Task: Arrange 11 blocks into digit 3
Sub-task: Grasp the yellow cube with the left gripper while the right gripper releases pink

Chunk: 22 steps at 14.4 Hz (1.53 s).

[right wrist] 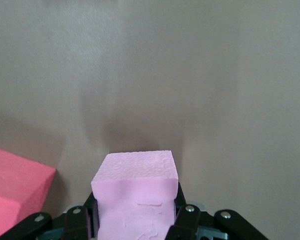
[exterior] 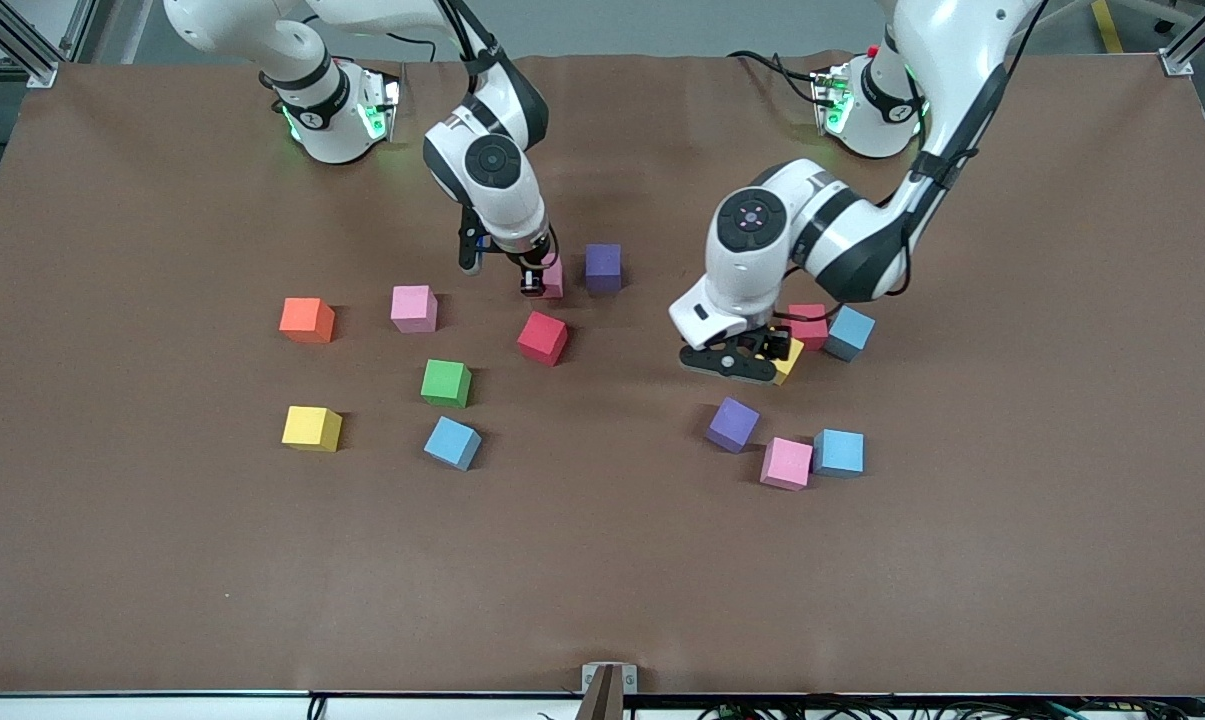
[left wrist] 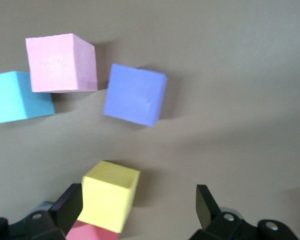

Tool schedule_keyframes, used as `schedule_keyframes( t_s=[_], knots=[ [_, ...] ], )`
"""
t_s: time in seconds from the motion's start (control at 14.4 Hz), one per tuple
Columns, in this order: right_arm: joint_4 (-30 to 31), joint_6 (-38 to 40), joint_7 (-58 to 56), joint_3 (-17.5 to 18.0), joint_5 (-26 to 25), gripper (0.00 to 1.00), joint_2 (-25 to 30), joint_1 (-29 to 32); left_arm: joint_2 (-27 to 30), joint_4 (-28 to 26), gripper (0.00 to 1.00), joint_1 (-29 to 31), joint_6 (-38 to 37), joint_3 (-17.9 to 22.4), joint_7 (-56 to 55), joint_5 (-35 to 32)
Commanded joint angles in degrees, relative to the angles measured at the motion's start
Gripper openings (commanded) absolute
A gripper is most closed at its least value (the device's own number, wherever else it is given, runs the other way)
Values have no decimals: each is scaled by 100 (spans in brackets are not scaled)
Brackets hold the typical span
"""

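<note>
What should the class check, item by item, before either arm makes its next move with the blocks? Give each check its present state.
1. Right tool shut on a pink block: ok.
2. Held pink block sits beside the purple block: ok; whether they touch: cannot tell.
3. Left tool open: ok.
4. Yellow block sits well below the left tool's fingers, towards one finger's side, not centred: not ok.
5. Yellow block free of its neighbours: not ok; a red block sits tight beside it.
6. Digit 3 formed: not ok; the blocks lie scattered.
</note>
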<state>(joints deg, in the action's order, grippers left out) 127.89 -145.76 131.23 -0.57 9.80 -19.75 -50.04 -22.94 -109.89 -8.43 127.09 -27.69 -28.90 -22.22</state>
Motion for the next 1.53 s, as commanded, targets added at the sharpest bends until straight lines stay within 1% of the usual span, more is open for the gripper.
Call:
schedule_keyframes(
  t_s=[0.0, 0.21, 0.42, 0.7, 0.9, 1.18, 1.32, 1.39, 1.46],
  knots=[
    [-133, 91, 60, -13, 136, 0, -91, -145, 465, -742, 100, 314, 498, -79, 464, 60],
    [-133, 82, 78, -13, 154, 0, -91, -234, 589, -1489, 100, 613, 1517, -87, 867, 51],
    [-132, 4, 165, -13, 154, 0, -91, -243, 563, -1938, 100, 859, 2204, -79, 1105, 16],
    [-106, -146, 236, -22, 154, 0, -91, -374, 457, -2115, 100, 922, 2416, -61, 1185, -11],
    [-89, -321, 262, -31, 145, 0, -99, -453, 264, -2159, 100, 1114, 2723, -70, 1176, -475],
    [-71, -427, 333, -31, 145, 0, -152, -506, 79, -2142, 100, 1176, 2847, -61, 1167, -740],
    [-71, -445, 333, -39, 136, 0, -196, -515, -17, -2115, 100, 1194, 2847, -61, 1141, -749],
    [-71, -488, 333, -40, 136, 0, -231, -515, -61, -2115, 99, 1194, 2856, -61, 1115, -749],
    [-71, -532, 333, -40, 136, 0, -258, -515, -88, -2115, 93, 1194, 2848, -61, 1106, -749]
  ],
)
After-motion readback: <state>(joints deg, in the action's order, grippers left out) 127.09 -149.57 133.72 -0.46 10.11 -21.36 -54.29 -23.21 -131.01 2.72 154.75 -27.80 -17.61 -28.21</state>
